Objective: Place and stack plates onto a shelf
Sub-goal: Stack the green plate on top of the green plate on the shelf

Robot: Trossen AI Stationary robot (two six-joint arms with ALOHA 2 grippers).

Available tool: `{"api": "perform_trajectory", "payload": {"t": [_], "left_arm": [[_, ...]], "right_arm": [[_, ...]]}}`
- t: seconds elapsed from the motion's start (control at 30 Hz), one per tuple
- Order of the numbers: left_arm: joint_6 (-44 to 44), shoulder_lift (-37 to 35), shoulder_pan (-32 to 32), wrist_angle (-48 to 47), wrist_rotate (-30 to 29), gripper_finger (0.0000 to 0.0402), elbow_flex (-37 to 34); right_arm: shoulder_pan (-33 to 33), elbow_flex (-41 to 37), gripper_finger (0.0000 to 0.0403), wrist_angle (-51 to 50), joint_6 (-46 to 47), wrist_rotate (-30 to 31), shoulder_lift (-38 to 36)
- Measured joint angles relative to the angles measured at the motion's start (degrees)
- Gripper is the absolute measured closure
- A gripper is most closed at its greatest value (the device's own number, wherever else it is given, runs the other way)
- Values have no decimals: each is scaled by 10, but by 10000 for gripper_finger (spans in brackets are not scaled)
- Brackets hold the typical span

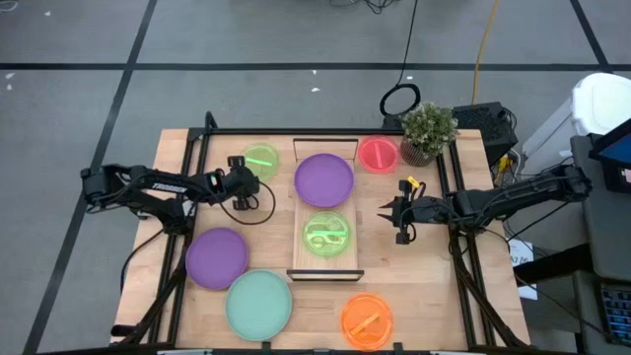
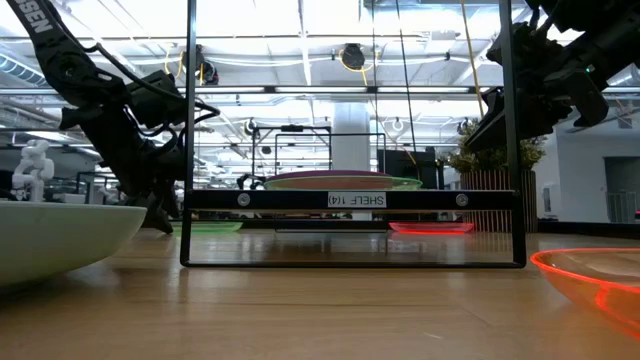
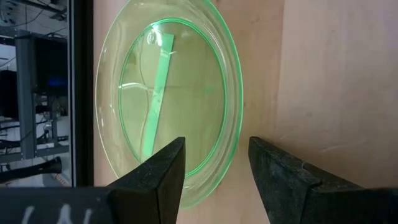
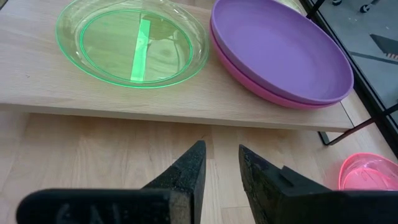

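Note:
A small lime-green plate (image 1: 260, 158) lies on the table left of the shelf (image 1: 306, 264). My left gripper (image 1: 252, 179) is open at its near rim. In the left wrist view one finger (image 3: 168, 168) stands over the plate's bowl (image 3: 180, 87) and the other finger (image 3: 273, 174) outside the rim (image 3: 231, 155); no touch shows. The shelf carries a purple plate (image 4: 280, 50) stacked on a magenta one (image 4: 261, 87), and beside them a second lime-green plate (image 4: 134, 43). My right gripper (image 4: 222, 152) hangs open and empty just right of the shelf (image 4: 186, 106).
On the table lie a purple plate (image 1: 216, 256), a mint-green plate (image 1: 258, 304), an orange plate (image 1: 367, 320) near the front edge and a red-pink plate (image 1: 378, 154) by a potted plant (image 1: 427, 133). Black frame posts (image 2: 190, 130) stand around the table.

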Motion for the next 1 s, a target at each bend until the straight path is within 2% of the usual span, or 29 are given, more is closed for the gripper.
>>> {"api": "perform_trajectory", "payload": {"t": [0.3,0.47,0.83,1.0], "left_arm": [[23,0,15,0,3,277,0],[40,1,25,1,28,279,0],[81,55,32,63,21,282,1],[93,57,32,60,28,328,1]], "right_arm": [[0,0,321,0,9,0,0],[0,0,321,0,9,0,0],[0,0,321,0,10,0,0],[0,0,321,0,10,0,0]]}}
